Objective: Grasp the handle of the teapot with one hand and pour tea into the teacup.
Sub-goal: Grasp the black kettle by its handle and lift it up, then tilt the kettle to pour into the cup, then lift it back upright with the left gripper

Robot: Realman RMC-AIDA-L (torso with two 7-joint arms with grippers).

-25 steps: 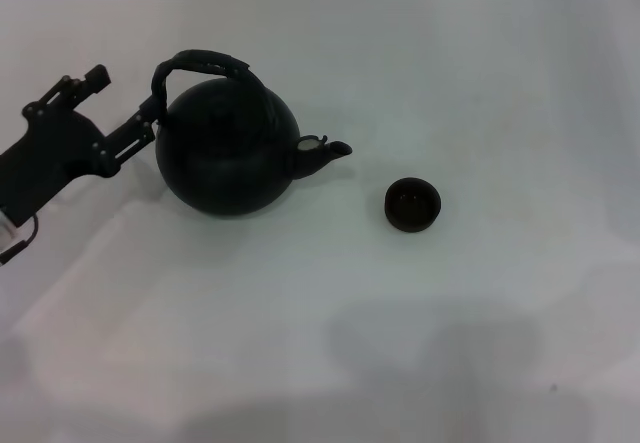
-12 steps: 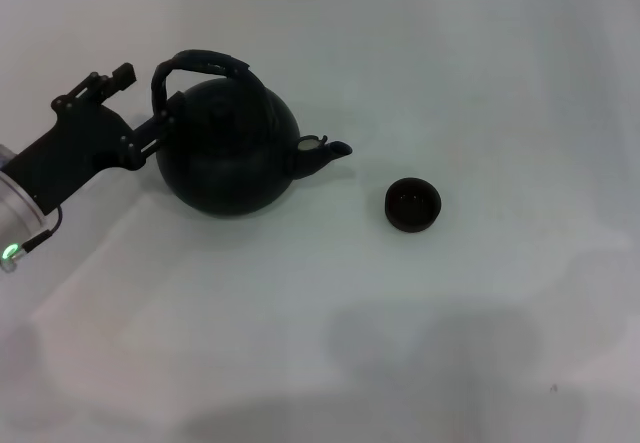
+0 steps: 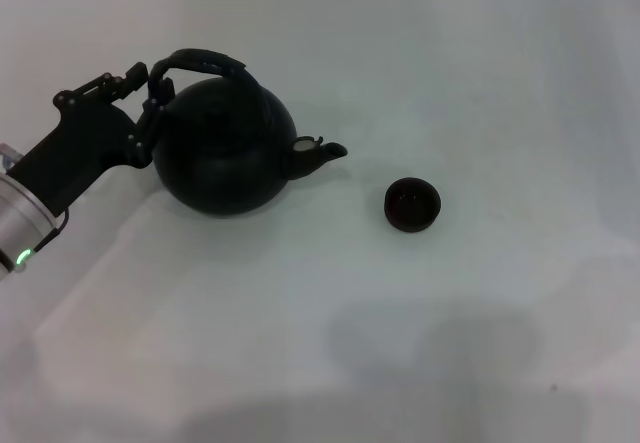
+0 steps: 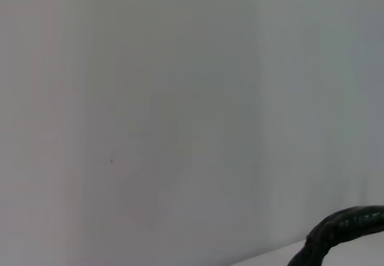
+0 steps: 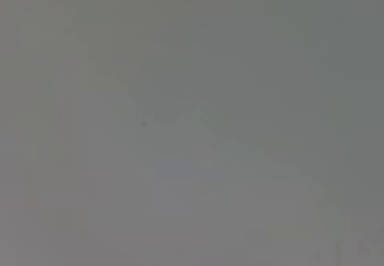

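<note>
Left end effector [image 3: 148,96], fingers spread, straddles arched dark wrapped handle [image 3: 200,61] of round black teapot [image 3: 226,153] left of small dark teacup [image 3: 412,204] on white bench [image 3: 480,83]; likely heavy, rigid; grip handle.

head: high, downward | left wrist: close beside handle [image 4: 336,233]

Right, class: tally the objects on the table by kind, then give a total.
Teapot: 1
Teacup: 1
Total: 2
</note>
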